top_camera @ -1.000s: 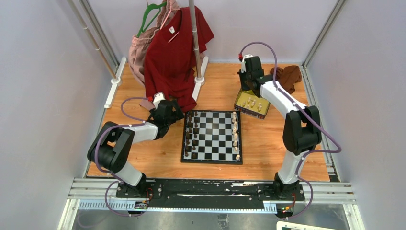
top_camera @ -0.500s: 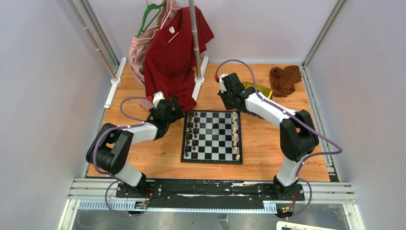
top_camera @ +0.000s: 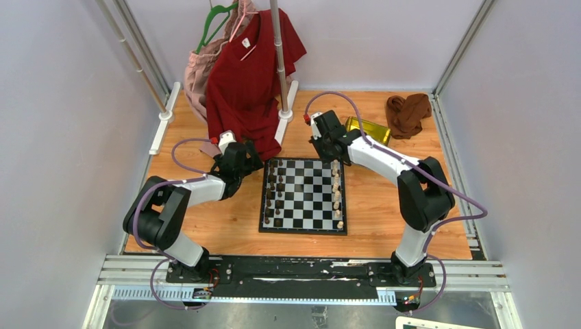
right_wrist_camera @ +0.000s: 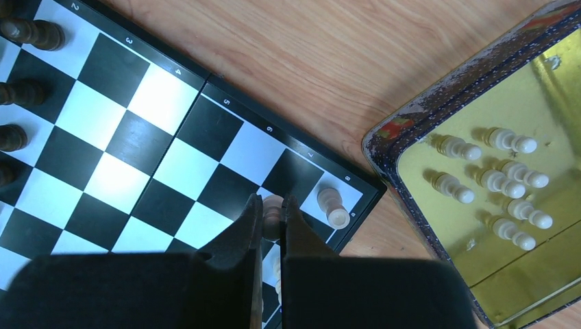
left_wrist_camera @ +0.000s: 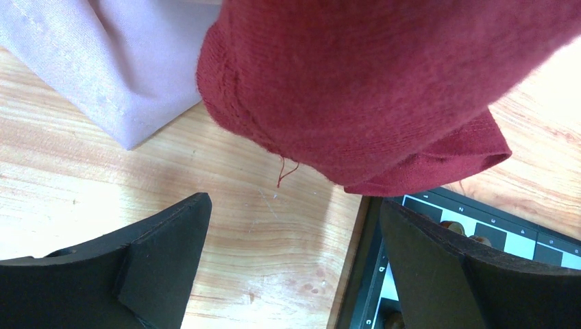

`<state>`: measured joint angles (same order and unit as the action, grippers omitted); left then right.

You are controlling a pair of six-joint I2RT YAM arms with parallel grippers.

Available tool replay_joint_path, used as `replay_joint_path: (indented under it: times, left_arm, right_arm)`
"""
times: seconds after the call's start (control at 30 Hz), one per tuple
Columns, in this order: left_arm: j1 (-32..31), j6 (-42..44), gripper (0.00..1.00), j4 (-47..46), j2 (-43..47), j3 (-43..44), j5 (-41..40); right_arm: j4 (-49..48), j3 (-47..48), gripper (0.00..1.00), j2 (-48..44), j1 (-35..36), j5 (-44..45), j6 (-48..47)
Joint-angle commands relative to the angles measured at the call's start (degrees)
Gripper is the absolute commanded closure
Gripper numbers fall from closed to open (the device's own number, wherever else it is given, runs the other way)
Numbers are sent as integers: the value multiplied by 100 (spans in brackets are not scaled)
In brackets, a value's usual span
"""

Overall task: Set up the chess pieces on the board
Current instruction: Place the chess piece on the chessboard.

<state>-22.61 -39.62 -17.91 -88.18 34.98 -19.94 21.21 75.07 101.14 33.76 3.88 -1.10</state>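
My right gripper [right_wrist_camera: 272,214] pinches a cream chess piece [right_wrist_camera: 273,204] over the far right corner of the board [right_wrist_camera: 109,181]. My left gripper [left_wrist_camera: 294,226] stands wide open just beside the far left corner of the board.

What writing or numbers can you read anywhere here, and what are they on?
"2", "3", "4", "5", "6", "7", "8": white numbers along the black border of the board, right wrist view.
"2" and what looks like "C": same border, left wrist view; its other marks are too small to read.
Gold tin: no readable writing.
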Motion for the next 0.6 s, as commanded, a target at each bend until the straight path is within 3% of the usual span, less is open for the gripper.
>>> replay_joint_path:
  times: [0.0, 0.57]
  left_arm:
    - [46, -5, 0, -143, 78, -53, -97]
    - [46, -5, 0, -213, -58, -79, -97]
  right_arm:
    - [3, -132, 100, 151, 76, -29, 75]
    - [-281, -146, 100, 564, -27, 78, 266]
